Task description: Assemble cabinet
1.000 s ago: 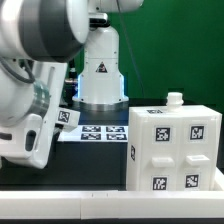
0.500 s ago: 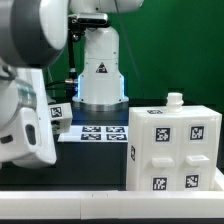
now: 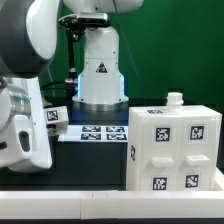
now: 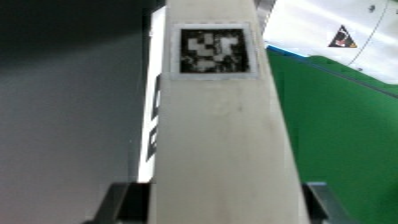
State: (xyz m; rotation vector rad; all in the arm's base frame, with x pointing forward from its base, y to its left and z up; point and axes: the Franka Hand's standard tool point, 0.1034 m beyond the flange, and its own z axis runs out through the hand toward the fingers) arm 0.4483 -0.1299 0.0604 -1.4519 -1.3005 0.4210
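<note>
Evidently a tagged white panel (image 4: 210, 140) pinched lengthwise between the gripper (image 4: 217, 200) fingers.

Marker board (image 3: 95, 131) flat on black table (image 3: 90, 170); green backdrop (image 3: 170, 50) behind.

Even bright light; soft wrist-view blur

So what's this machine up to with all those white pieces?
A robot arm is putting together a white cabinet. Its gripper is holding a flat white panel with a black-and-white tag on it, seen at the exterior view's left. The main cabinet box stands on the table at the exterior view's right, with a small knob on top. The panel and box are apart; it has not been fitted yet.
</note>
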